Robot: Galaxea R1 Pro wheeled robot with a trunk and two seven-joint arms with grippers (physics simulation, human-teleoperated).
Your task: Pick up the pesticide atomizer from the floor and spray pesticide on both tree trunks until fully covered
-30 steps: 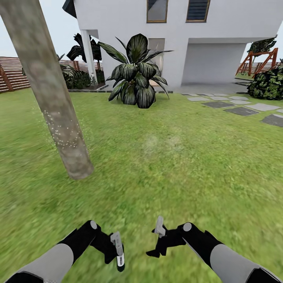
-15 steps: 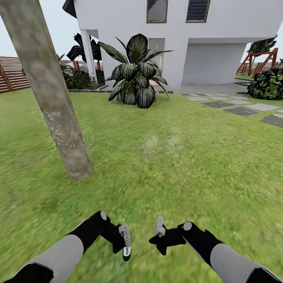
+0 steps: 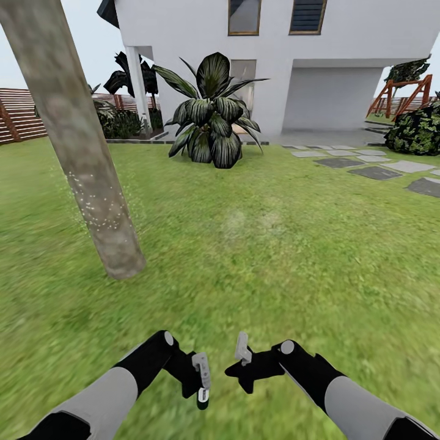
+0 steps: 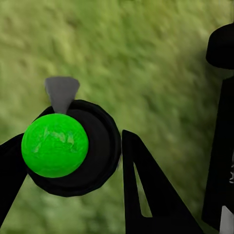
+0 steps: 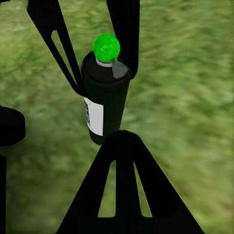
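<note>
1. Lawn (image 3: 275, 244) fills the garden scene, with a white house (image 3: 342, 55) behind it, a slatted fence (image 3: 21, 116) at far left, and grey stepping stones (image 3: 373, 168) at right.
2. Pesticide atomizer (image 5: 105, 102) is a black can with a white label and a green ball top. It sits upright between the left gripper (image 3: 200, 382) fingers and is held off the grass (head view shows it low centre, in front of the robot).
3. Left wrist view looks straight down onto the can's green top (image 4: 54, 145), with black fingers (image 4: 146, 195) pressed against either side, so the left gripper is clamped on the can.
4. Right gripper (image 3: 243, 362) is just beside the left one, apart from the can. Its black fingers show in the head view, but I cannot tell from the frames whether its jaws are parted or closed.
5. Tree trunk (image 3: 79, 153) is thick, mottled grey-brown and leaning. It stands ahead-left of the arms, and white specks dot its lower part (image 3: 98, 208).
6. Broad-leaf dark plant (image 3: 211, 116) stands in front of the house. A round bush (image 3: 418, 131) and a wooden frame (image 3: 403, 95) sit at far right.
</note>
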